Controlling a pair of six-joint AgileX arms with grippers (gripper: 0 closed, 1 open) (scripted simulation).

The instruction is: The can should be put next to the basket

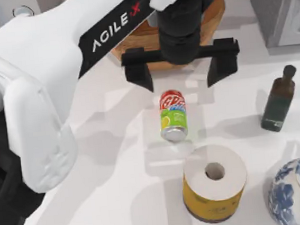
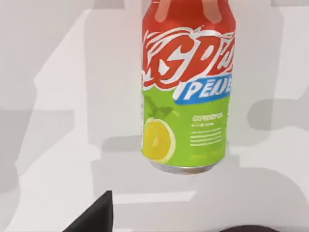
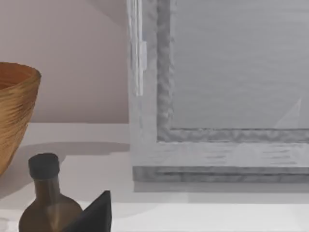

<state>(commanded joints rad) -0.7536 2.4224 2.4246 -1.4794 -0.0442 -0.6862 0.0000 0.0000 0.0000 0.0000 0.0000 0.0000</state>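
The left end effector (image 1: 181, 71) hangs above the worktop (image 1: 117, 163) with its fingers spread wide and gripping nothing, positioned over the can. The can (image 1: 172, 115) lies on its side on the worktop just below the open fingers, near the basket and apart from the paper roll (image 1: 215, 183) and the dark bottle (image 1: 278, 100). The right end effector's finger state cannot be told.

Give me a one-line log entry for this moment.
left gripper: open above can | can: on its side on table, near basket | right arm: parked
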